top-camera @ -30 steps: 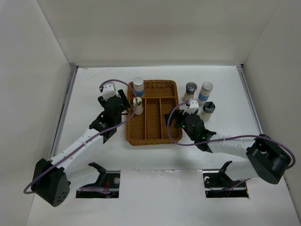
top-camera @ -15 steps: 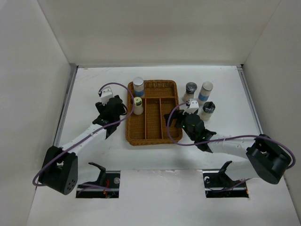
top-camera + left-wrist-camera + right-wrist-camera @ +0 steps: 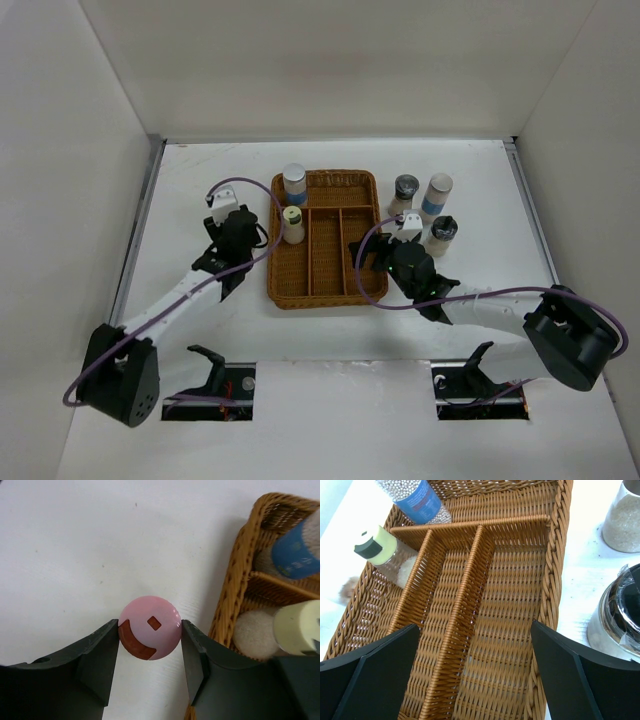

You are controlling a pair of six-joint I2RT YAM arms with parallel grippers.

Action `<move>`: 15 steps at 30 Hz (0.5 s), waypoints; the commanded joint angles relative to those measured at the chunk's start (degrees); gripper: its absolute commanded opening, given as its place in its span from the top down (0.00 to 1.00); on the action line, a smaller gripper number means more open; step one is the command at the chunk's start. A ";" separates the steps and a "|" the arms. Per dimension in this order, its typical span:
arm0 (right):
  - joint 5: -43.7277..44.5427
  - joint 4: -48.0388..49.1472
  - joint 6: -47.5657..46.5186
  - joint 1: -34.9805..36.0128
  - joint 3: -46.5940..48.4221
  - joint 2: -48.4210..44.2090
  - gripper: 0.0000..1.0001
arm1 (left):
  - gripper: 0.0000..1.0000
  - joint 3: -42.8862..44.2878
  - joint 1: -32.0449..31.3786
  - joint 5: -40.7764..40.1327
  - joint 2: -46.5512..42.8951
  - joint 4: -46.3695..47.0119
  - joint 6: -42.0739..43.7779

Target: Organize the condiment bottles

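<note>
A pink-capped condiment bottle [image 3: 150, 634] is held a little above the white table just left of the brown wicker tray [image 3: 235, 580]. My left gripper [image 3: 150, 625] is shut on it, both fingers against the cap; in the top view the left gripper [image 3: 237, 232] hides it. In the tray's left compartments stand a blue-labelled bottle [image 3: 294, 183] and a yellow-capped bottle [image 3: 292, 224]. My right gripper [image 3: 474, 630] hangs wide open over the tray's near right part, holding nothing. Three bottles stand right of the tray: a black-capped one [image 3: 405, 190], a blue-labelled one [image 3: 437, 195], another black-capped one [image 3: 442, 233].
White walls close in the table on the left, right and back. The tray's middle and right compartments [image 3: 510, 605] hold nothing. A black-capped jar [image 3: 620, 625] stands close to my right gripper's right finger, outside the tray rim [image 3: 555, 580].
My left gripper has pulled left, away from the yellow-capped bottle in the tray, and its jaws have narrowed onto the pink cap. The right arm has not moved.
</note>
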 commanded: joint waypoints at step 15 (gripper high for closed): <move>-0.84 1.97 0.40 -0.32 2.00 0.00 0.00 | 0.66 6.56 -20.10 0.23 -10.85 -10.97 1.49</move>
